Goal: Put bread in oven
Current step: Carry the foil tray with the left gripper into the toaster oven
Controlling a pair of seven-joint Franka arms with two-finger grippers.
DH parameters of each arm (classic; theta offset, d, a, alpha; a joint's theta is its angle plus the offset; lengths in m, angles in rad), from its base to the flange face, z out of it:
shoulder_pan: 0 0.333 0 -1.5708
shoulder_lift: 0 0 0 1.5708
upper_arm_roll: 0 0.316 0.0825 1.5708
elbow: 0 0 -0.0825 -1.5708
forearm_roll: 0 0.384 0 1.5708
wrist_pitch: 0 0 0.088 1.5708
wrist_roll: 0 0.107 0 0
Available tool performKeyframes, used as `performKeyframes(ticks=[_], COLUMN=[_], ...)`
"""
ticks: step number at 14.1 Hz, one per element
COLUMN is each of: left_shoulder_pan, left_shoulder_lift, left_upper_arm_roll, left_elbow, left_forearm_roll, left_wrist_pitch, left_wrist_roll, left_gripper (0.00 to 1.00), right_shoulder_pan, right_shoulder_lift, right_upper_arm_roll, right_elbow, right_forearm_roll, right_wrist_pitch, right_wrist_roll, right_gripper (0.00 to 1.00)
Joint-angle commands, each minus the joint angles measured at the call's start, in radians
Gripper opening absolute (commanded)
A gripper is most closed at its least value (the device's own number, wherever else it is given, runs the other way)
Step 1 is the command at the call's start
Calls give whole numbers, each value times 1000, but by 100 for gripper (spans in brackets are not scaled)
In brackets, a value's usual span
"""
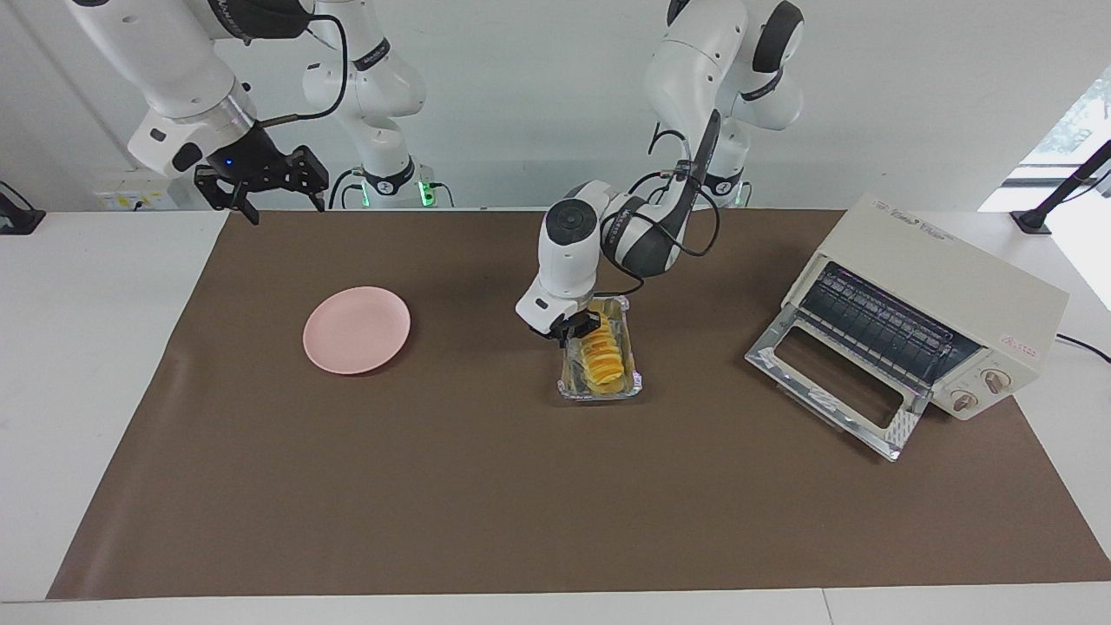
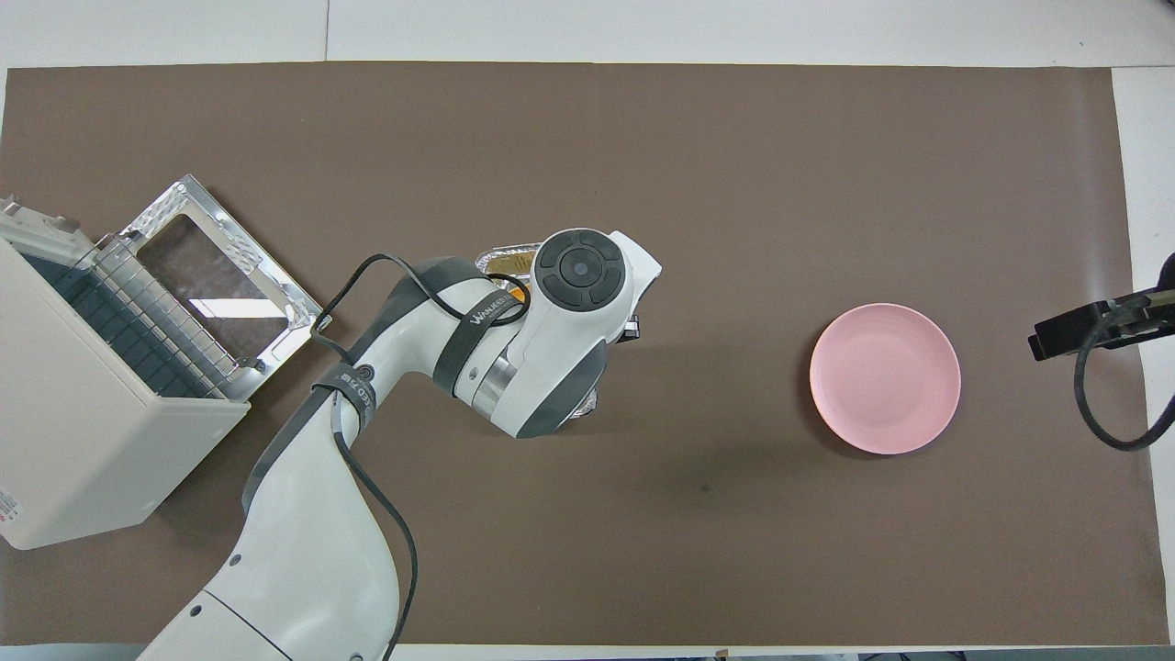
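Observation:
The golden ridged bread [image 1: 604, 359] lies in a crinkled foil tray [image 1: 601, 392] at the middle of the table. My left gripper [image 1: 583, 330] is down at the end of the bread nearer to the robots, at the tray's side rim toward the plate. In the overhead view my left arm covers the bread and most of the tray [image 2: 510, 255]. The cream-white oven [image 1: 942, 291] stands at the left arm's end of the table with its glass door [image 1: 833, 382] dropped open and the wire rack showing; it also shows in the overhead view [image 2: 92, 441]. My right gripper [image 1: 260, 184] waits raised and open at the right arm's end.
A round pink plate [image 1: 357, 329] lies on the brown mat toward the right arm's end, also in the overhead view [image 2: 885, 378]. The oven's open door [image 2: 220, 266] lies flat on the mat between the oven and the tray.

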Motion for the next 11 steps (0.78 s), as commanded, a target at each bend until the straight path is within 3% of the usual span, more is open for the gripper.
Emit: performKeyframes(ticks=[1,4,6,11], left_shoulder_pan=[61,130,136,153], left_shoulder_lift=[-19,-68,-71,-65], left_upper_arm_roll=[17,104,223,431], left_elbow=[82,131,165,178], left_forearm_roll=[-10,-2,-4,-4], left_wrist_pitch=[-116,-237,-300,-308], left_wrist_roll=[-10,-8,-8,-4], left_gripper=[0,0,0,0], right_shoulder_pan=[-18,-25,-22,-18], right_shoulder_lift=[23,33,41,41], right_upper_arm_roll=[11,19,19,13], right_elbow=[41,76,87,86], right_forearm_roll=[-12,0,2,35], right_wrist_pitch=[9,7,6,1], right_wrist_roll=[-29,-29,-29,-24], right_gripper=[100,100,100,100])
